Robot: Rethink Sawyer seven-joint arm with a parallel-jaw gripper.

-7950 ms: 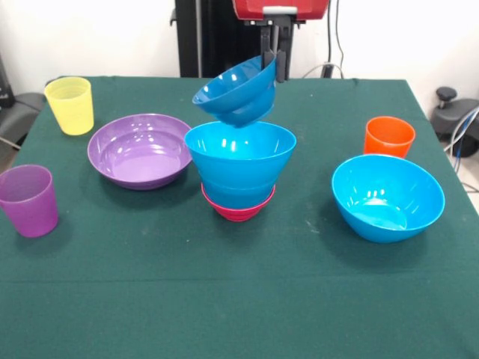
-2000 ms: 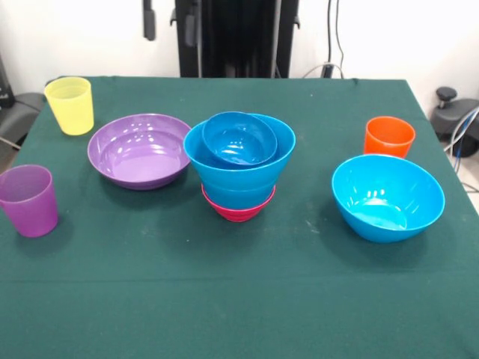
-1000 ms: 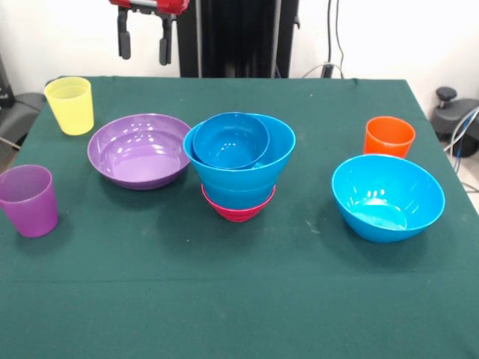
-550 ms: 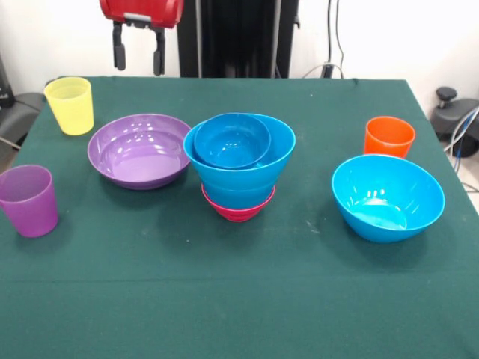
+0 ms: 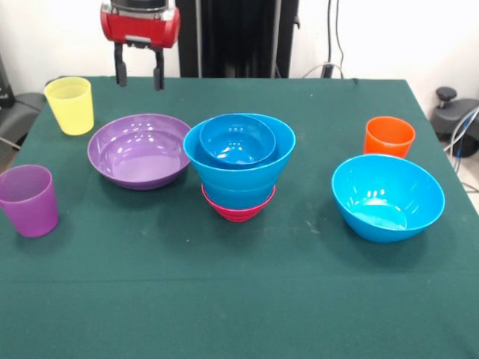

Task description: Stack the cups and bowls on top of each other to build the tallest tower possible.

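The tower (image 5: 239, 168) stands mid-table: a magenta bowl (image 5: 238, 209) at the base, a large blue bowl (image 5: 247, 176) on it, and a small blue bowl (image 5: 237, 140) nested inside. To its left lies the wide purple bowl (image 5: 140, 149). My gripper (image 5: 139, 78) hangs open and empty above the purple bowl's far rim. A yellow cup (image 5: 70, 105) stands far left, a purple cup (image 5: 29, 200) at the left edge, an orange cup (image 5: 389, 137) on the right. Another blue bowl (image 5: 388, 197) sits upright at the right.
The green table (image 5: 239, 299) has open cloth along the near side. A black stand (image 5: 239, 37) rises behind the table's far edge. Cables and a dark object (image 5: 456, 120) lie off the table's right side.
The gripper has come down a little toward the purple bowl's far rim. The small blue bowl has rocked to the right inside the large blue bowl.
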